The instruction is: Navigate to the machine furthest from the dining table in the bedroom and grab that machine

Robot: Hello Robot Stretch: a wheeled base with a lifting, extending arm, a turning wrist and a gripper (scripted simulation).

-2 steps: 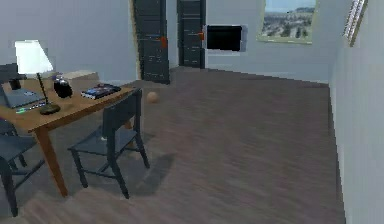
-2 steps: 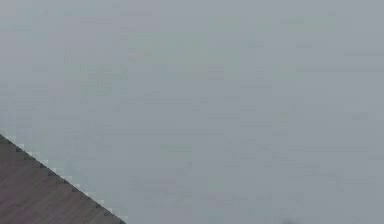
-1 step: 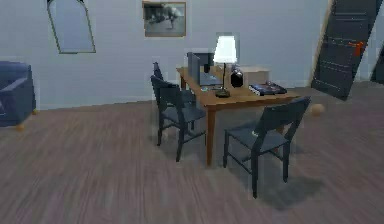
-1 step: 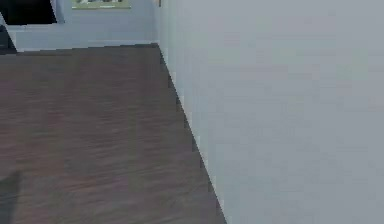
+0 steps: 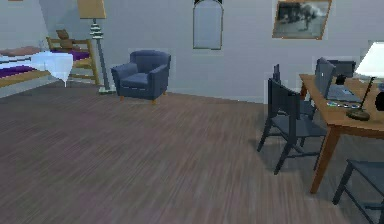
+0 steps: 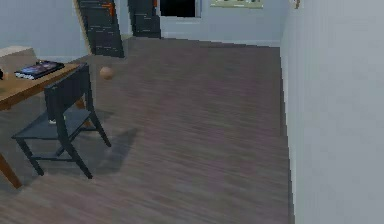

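The machine we can make out is an open laptop, standing on the wooden desk at the forward view's right. Its dark lid is raised on the side toward that view's left and its base lies flat toward the right, so it opens toward the right. The lid's long edge seems to run away from us along the desk, though we cannot be sure of that. We cannot tell the state of the tool, nor where the laptop lies relative to it. Just beside the laptop, toward the right edge, stands a table lamp with a pale shade. A dark blue chair is drawn up at the desk's left side, and the corner of another chair shows at the bottom right. On the far wall hang a framed picture and an arched mirror. Well apart, at the left, a blue armchair sits near a floor lamp and a bed. In the arm side view a dark book lies on the desk at the left, a small ball rests on the floor, and a dark door stands beyond it.
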